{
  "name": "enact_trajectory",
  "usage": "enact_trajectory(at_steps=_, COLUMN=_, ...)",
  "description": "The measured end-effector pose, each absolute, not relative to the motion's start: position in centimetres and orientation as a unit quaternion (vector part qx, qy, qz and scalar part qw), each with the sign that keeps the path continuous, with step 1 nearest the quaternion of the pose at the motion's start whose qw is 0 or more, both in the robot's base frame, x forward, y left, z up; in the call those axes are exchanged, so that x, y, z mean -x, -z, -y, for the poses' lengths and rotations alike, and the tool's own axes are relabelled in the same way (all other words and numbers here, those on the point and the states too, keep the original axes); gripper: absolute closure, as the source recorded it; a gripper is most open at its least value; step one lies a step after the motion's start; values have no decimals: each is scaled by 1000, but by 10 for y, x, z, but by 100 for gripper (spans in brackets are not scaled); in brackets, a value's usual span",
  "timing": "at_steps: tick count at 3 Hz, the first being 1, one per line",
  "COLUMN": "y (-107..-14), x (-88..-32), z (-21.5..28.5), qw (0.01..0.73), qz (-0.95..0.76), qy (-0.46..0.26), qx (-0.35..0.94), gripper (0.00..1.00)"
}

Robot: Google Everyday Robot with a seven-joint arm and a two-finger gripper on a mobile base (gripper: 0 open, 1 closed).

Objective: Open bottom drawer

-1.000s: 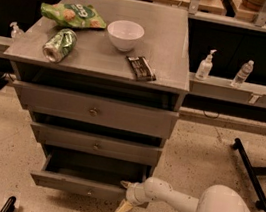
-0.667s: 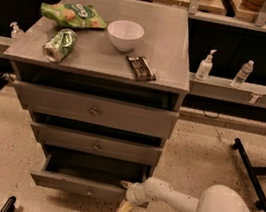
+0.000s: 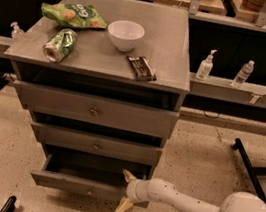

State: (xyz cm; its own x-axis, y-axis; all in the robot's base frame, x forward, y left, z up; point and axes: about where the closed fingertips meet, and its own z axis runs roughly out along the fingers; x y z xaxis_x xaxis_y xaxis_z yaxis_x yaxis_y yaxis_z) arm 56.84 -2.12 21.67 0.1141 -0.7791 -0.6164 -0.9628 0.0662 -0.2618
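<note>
A: Drawers?
B: Three: top drawer (image 3: 121, 115), middle drawer (image 3: 66, 138), bottom drawer (image 3: 69, 183).
A: On top?
B: One bowl (image 3: 125, 35), one chip bag (image 3: 73, 15), one can (image 3: 60, 44), one snack bar (image 3: 140, 69).
A: Bottles?
B: Two pump bottles (image 3: 205, 65) (image 3: 15, 30), one water bottle (image 3: 243, 73). One gripper (image 3: 126, 191), at the bottom drawer's right end, fingers apart.

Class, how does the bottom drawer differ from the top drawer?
The bottom drawer is pulled out, showing its dark inside; the top drawer looks pushed in. The bottom front is narrower and thinner than the top front. Both are grey with one round knob. The gripper is at the bottom drawer's right end.
</note>
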Motion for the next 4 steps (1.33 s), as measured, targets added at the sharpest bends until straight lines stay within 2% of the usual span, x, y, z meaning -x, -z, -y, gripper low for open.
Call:
enact_trajectory(at_steps=1, y=-240, x=-575, z=19, qw=354, qz=-640, qy=-125, qx=670, gripper=0)
enact_trajectory(at_steps=3, y=-229, x=-581, z=21, qw=346, qz=-648, qy=-133, qx=665, gripper=0)
enact_trajectory(at_steps=4, y=-202, x=-588, z=25, qw=320, qz=-667, qy=-151, qx=655, gripper=10)
